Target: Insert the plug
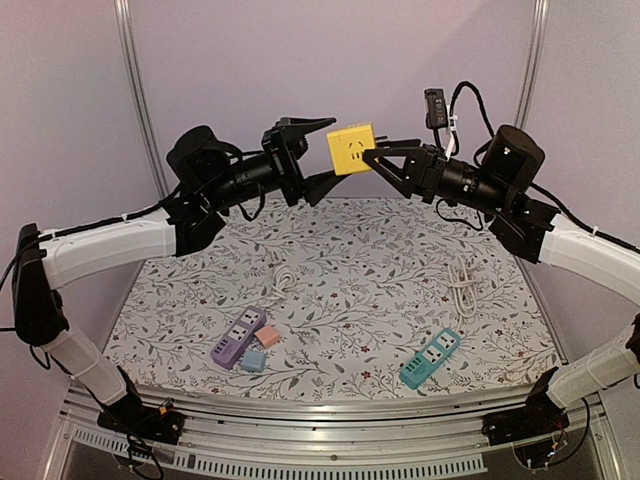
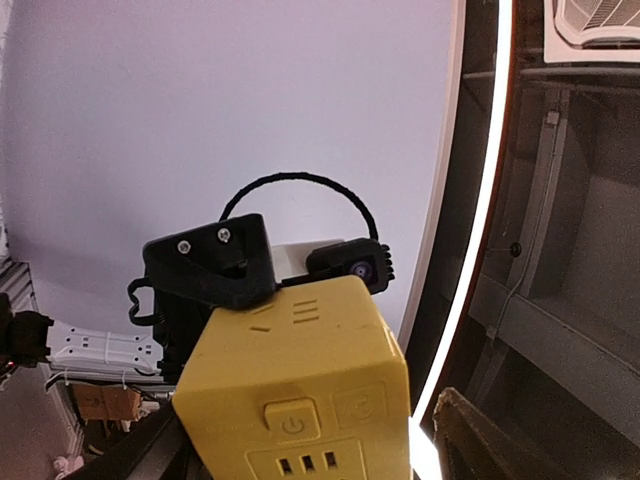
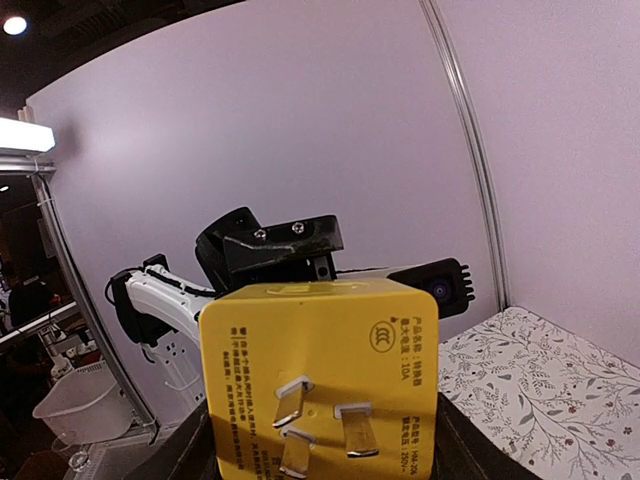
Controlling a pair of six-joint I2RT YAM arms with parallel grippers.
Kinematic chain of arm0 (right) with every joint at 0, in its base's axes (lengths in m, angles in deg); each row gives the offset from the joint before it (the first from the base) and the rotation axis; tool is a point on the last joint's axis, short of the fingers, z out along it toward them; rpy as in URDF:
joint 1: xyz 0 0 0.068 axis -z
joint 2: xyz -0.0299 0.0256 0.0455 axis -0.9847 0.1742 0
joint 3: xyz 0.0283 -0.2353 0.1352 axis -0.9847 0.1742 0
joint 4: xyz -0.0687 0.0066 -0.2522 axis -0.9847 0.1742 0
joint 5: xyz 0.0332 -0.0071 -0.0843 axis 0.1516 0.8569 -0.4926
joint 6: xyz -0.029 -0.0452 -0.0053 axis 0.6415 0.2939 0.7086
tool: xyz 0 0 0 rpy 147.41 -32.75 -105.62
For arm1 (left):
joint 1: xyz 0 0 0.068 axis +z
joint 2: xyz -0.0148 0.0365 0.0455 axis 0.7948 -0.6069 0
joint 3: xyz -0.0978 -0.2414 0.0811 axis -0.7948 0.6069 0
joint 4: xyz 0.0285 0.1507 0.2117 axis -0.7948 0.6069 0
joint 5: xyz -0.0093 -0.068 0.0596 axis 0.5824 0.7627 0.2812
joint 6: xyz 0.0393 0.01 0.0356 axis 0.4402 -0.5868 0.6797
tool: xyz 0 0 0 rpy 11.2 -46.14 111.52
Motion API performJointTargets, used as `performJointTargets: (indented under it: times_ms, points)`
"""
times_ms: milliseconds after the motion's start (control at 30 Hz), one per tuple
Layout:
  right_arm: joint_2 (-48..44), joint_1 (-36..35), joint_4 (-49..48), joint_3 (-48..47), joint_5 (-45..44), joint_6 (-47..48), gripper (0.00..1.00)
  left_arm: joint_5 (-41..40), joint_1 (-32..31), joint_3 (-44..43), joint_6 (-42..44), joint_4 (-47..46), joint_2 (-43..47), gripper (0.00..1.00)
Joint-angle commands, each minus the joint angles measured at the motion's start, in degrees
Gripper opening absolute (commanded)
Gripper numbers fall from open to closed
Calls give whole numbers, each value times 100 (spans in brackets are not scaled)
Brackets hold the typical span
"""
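Plug held aloft above table, clamped in right gripper with prongs exposed, left gripper spread wide around it; insertion apparently not begun, purple strip and teal strip lying well below

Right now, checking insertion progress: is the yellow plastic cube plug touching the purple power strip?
Apart. Top view: the yellow plastic cube plug is up in the air, while the purple power strip lies on the table below.
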Motion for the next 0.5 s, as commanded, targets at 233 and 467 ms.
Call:
performJointTargets:
  times_ms: [233,467]
  points:
    - [207,-91,-97,-192,553,287,9,735,-59,-563,-575,-113,-202,73]
    - [267,-92,-159,-147,688,427,8,1041,-199,-597,-555,16,-149,71]
